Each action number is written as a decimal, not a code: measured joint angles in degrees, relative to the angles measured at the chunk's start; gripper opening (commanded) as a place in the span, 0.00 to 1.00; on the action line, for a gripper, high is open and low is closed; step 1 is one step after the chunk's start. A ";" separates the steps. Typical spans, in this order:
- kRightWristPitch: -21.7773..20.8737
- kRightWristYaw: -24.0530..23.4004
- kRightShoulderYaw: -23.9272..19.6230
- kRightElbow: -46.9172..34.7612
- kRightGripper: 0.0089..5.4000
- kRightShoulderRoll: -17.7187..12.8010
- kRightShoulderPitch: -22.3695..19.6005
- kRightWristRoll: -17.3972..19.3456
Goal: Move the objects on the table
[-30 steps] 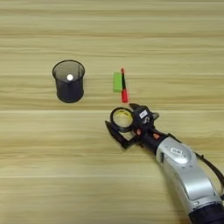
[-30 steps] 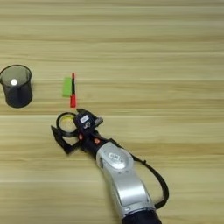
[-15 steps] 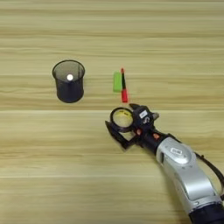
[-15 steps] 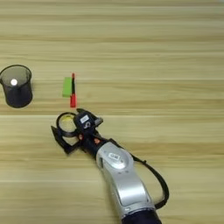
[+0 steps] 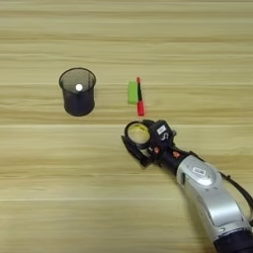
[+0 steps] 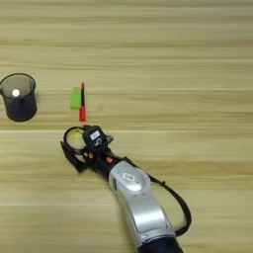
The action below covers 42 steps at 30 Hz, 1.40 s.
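Near the counter's (image 5: 44, 188) middle, your claw (image 5: 140, 142) sits around the tape ring (image 5: 139, 133), one black finger on its left side and the other on its right, pressed against the rim as far as you can judge, so treat it as clamped on the ring. The ring lies flat, just below the pen (image 5: 140, 97) and the green block (image 5: 132, 92), which lie side by side and touching. The mesh cup (image 5: 77, 92) stands well apart to the left. To do this step well, lift straight up before travelling, keep the squeeze even so the ring does not twist, and steer clear of the pen's red tip close above it.
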 measured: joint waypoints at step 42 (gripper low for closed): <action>-1.46 -11.52 -15.21 24.80 0.74 -3.22 -20.67 0.15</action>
